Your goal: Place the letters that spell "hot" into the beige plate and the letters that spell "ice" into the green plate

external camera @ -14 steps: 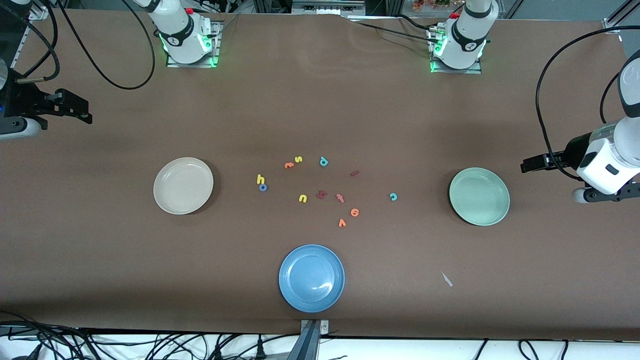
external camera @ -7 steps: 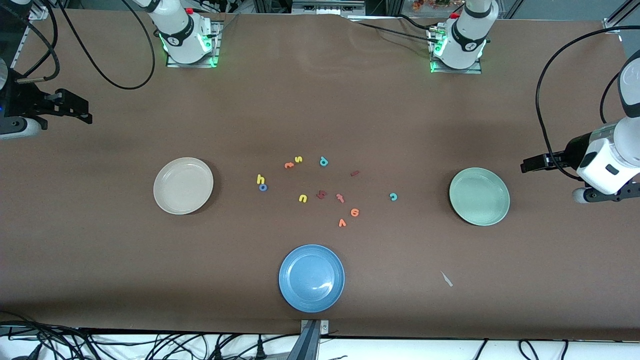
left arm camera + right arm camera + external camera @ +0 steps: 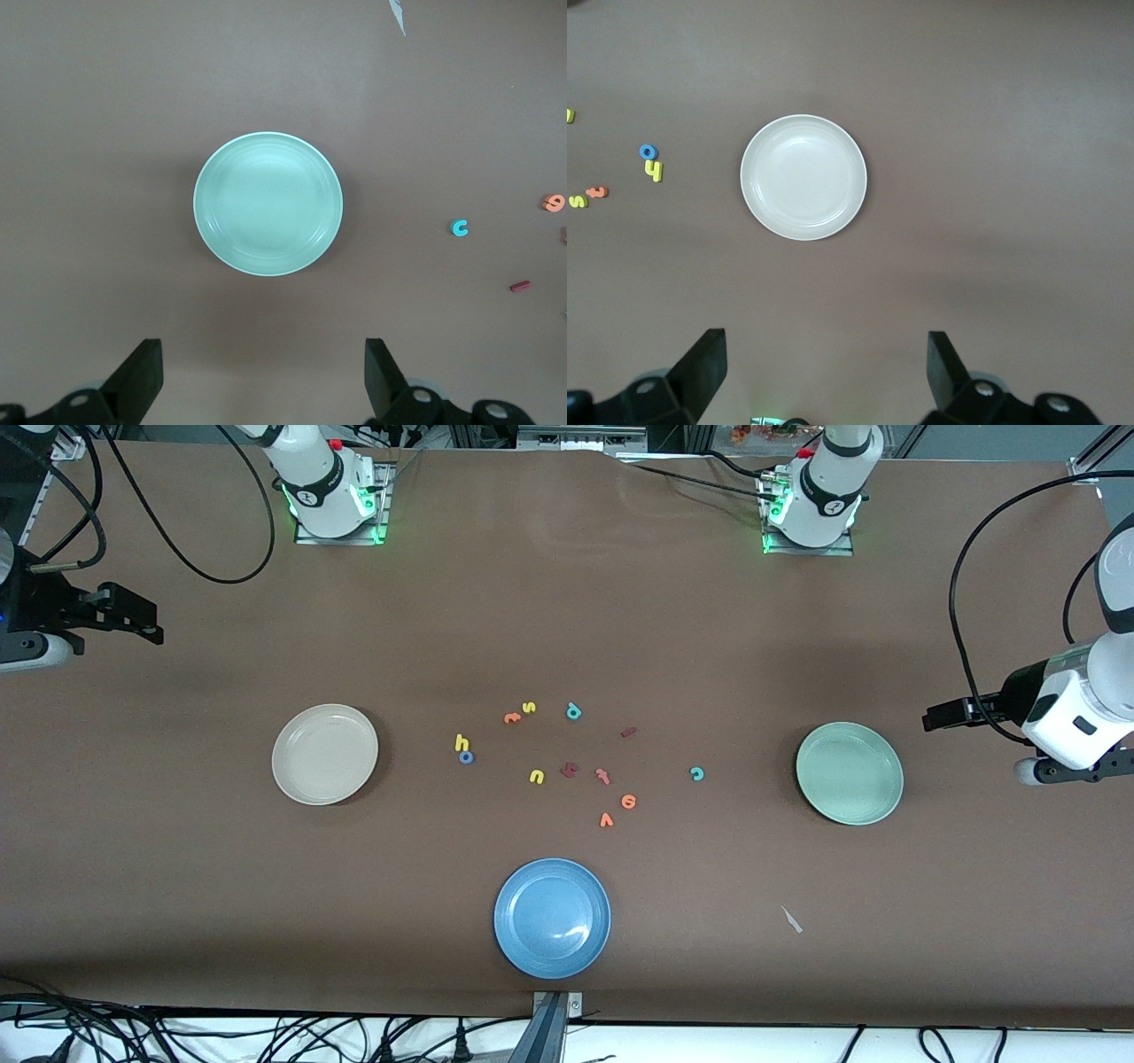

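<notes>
Both arms wait high above the ends of a brown worktop (image 3: 177,868), and each holds nothing. The left gripper (image 3: 261,376) has its jaws spread wide, above bare worktop next to the green plate (image 3: 267,204). The right gripper (image 3: 824,372) also has wide jaws, above bare worktop next to the beige plate (image 3: 803,177).

Both plates hold no letters. The beige plate (image 3: 324,754) sits toward the right arm's end, the green plate (image 3: 849,772) toward the left arm's end. A blue plate (image 3: 552,918) lies between them, nearest the front camera.

Small foam letters lie scattered mid-worktop. The yellow h (image 3: 461,742) touches the blue o (image 3: 466,757) on the side away from the blue plate. The orange t (image 3: 511,717) lies just beside a yellow s (image 3: 529,708). The dark red i (image 3: 629,732) lies near the cluster's middle. The teal c (image 3: 697,773) lies closest to the green plate. The orange e (image 3: 628,802) sits just beside an orange v (image 3: 606,820). Among them lie a teal p (image 3: 573,710), a yellow u (image 3: 536,777), a dark red letter (image 3: 570,770) and a pinkish t (image 3: 602,776).
</notes>
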Controlling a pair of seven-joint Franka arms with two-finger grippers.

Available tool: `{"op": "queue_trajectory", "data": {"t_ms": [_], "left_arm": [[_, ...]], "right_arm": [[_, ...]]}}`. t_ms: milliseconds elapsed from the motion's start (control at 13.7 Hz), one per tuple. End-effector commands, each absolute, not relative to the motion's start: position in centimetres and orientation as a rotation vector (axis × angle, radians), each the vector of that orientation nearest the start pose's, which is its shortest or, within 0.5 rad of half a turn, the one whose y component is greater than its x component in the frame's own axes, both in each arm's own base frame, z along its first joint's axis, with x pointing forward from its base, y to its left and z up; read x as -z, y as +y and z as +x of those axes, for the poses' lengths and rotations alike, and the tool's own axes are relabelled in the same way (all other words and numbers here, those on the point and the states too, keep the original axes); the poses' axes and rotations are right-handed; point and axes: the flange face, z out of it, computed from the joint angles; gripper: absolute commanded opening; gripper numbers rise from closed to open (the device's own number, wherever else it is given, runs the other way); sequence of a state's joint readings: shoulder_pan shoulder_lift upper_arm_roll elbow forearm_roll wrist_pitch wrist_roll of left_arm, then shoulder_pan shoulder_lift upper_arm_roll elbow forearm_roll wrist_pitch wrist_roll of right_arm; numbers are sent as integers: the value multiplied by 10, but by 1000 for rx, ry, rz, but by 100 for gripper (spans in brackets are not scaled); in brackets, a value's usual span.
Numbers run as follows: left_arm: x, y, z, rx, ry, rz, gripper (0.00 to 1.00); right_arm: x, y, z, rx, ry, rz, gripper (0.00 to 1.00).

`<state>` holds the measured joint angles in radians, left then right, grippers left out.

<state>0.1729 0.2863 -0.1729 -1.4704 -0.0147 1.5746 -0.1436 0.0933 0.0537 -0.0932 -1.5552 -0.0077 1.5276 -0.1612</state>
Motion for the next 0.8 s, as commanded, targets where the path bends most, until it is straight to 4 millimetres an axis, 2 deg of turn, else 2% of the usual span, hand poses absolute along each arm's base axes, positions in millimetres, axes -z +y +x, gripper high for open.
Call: {"op": "queue_trajectory", "data": {"t_ms": [0,218,364,728], "left_arm": [[-506,8,625,-299,-246,-3197,100],[-506,8,625,-299,-246,-3197,100],[-506,8,625,-299,-246,-3197,100],[-506,8,625,-302,-248,-3196,100]], "right_arm": [[-608,3,563,-125,-255,-3129,100],[-608,8,563,-125,-226,-3129,100],[-610,25,562,-118,-236,-3131,100],[-610,36,563,-113,-154,-3138,100]]}}
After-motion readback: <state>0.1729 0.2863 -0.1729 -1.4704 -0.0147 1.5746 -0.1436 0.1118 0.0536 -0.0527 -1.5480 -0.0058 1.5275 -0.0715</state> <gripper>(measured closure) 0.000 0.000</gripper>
